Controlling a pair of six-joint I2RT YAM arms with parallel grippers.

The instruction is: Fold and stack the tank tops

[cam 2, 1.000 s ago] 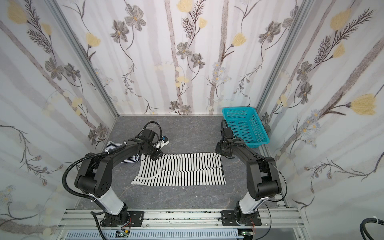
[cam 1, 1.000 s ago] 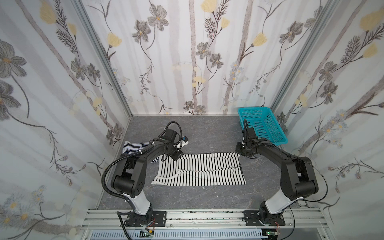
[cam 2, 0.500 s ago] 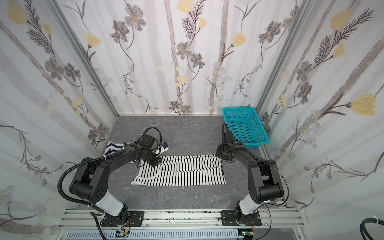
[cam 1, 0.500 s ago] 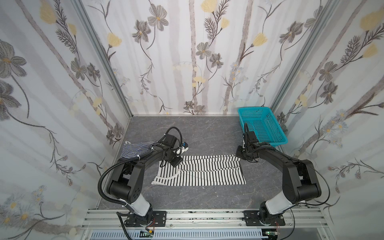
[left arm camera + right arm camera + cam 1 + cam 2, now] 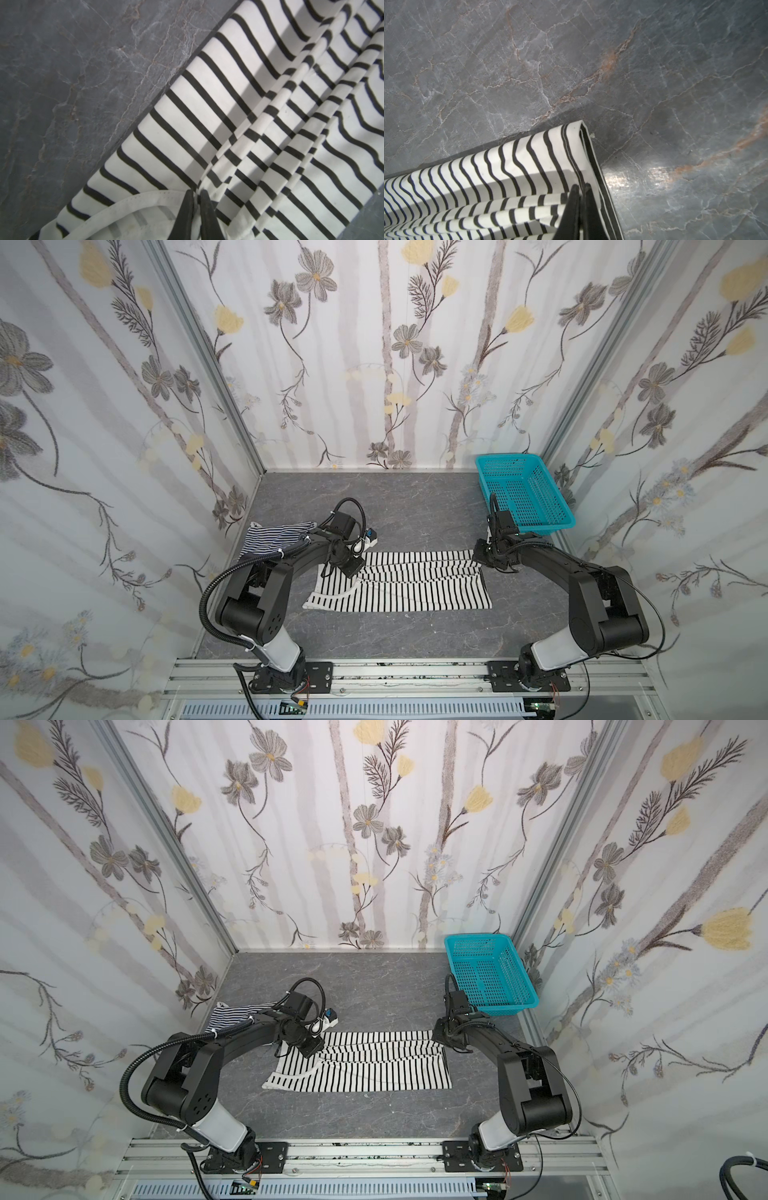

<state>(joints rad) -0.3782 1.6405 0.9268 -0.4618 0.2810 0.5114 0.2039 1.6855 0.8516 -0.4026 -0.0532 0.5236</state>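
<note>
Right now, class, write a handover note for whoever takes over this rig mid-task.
Left gripper: shut on the wide-stripe top, by its white trim.
Right gripper: shut on that top's far right corner.
Navy top: flat at far left, folded.
Basket: far right, empty.
Done: navy top folded, no stack.
Left: finish folding the wide-stripe top, then stack both.

We count two tank tops: one wide-striped black-and-white top [image 5: 407,591] and one thin-striped navy-and-white top [image 5: 266,539]. We see one teal basket [image 5: 524,456]. We count two black arms, a left arm [image 5: 270,585] and a right arm [image 5: 582,580], and two grippers, the left gripper [image 5: 351,569] and the right gripper [image 5: 478,558]. We count one grey marbled table [image 5: 415,506], one metal rail [image 5: 415,672] and three flower-papered walls [image 5: 395,344].
</note>
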